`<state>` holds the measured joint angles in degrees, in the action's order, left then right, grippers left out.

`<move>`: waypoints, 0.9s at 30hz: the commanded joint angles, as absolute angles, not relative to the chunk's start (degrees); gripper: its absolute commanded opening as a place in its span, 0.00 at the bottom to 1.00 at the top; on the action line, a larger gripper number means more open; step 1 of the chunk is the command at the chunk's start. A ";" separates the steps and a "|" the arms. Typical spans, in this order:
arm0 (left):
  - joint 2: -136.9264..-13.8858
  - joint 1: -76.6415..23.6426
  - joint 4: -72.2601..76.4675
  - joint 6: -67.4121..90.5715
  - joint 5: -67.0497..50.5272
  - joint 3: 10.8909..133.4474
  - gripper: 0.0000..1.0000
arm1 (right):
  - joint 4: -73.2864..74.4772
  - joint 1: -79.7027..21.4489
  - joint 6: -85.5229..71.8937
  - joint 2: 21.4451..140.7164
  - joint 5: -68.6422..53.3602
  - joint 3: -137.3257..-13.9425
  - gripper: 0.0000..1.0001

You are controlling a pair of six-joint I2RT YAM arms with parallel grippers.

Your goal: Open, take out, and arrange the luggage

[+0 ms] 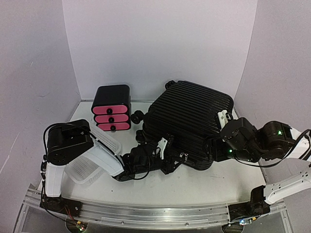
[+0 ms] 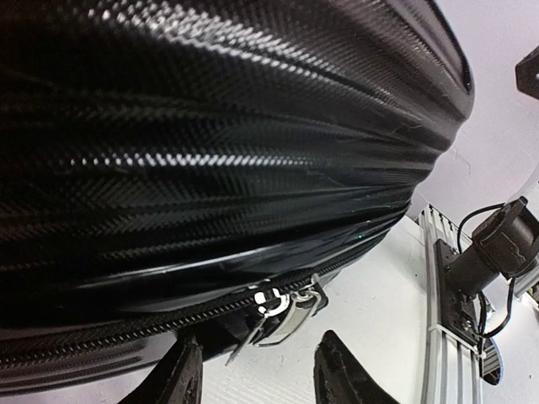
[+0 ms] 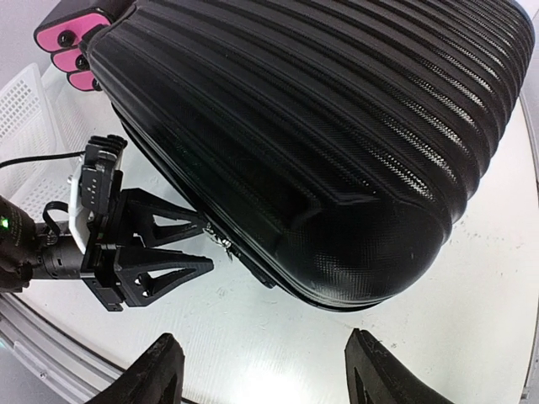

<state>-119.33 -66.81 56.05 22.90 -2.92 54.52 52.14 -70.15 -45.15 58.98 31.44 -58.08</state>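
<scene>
The luggage, a big black ribbed suitcase, lies closed on the white table; its shell fills the left wrist view and the right wrist view. Silver zipper pulls hang from its near edge. My left gripper is open at that edge, its tips just below and either side of the pulls, not touching them. It also shows in the right wrist view. My right gripper is open and empty, hovering off the suitcase's near right corner.
A small black box with three pink drawers stands at the back left. A white mesh basket lies under my left arm. An aluminium rail runs along the near edge. White walls close in the back and sides.
</scene>
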 commanded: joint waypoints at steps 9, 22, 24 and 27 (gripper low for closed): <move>-121.26 -66.62 58.49 24.22 -2.42 59.80 0.28 | 52.54 -70.29 -43.59 59.26 35.14 -60.12 0.67; -119.88 -66.61 52.34 21.88 2.73 60.81 0.08 | 56.86 -70.22 -45.79 61.47 35.56 -63.00 0.66; -119.30 -66.70 52.18 21.43 3.61 60.34 0.06 | 58.73 -70.22 -46.32 61.77 36.74 -63.88 0.66; -117.87 -66.71 51.80 20.18 5.42 59.13 0.04 | 62.30 -70.03 -46.60 62.23 40.20 -66.16 0.66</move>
